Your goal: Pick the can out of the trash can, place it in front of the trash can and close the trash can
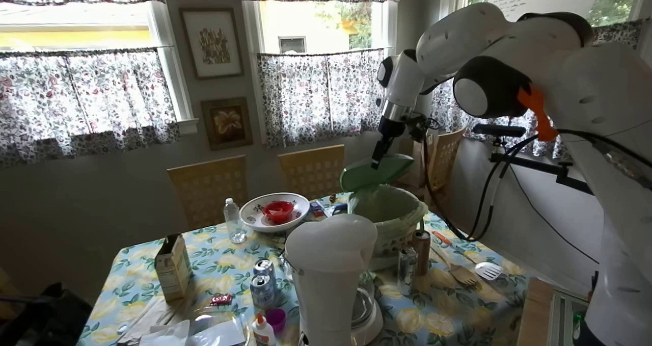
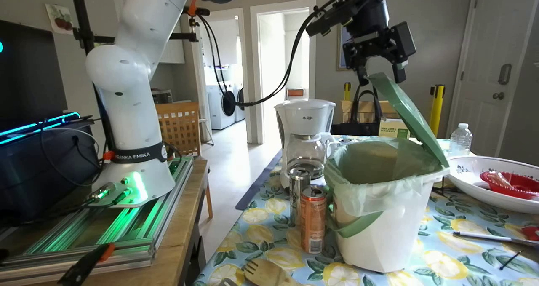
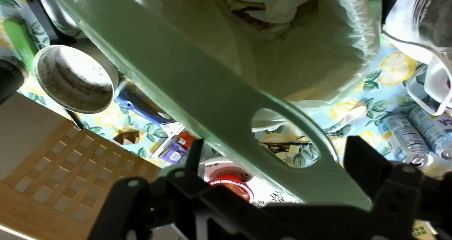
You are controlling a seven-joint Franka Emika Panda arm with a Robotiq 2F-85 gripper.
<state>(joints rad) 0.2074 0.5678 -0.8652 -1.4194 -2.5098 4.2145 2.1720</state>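
Fingers stand spread, empty, at the raised lid; presumably to push it closed. In an exterior view, the brownish can stands left of the trash can; likely its goal.

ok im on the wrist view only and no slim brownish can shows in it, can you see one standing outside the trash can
Observer: Yes, in both exterior views: a brownish can stands upright on the table beside the trash can, on the side toward the robot base.
Operator: is it on its own there
Observer: No, a slim greyish can stands close beside it; whether they touch, I can't tell.
Operator: and how does the lid sit from the side
Observer: In an exterior view, the green lid slants upward, leaning in over the trash can.
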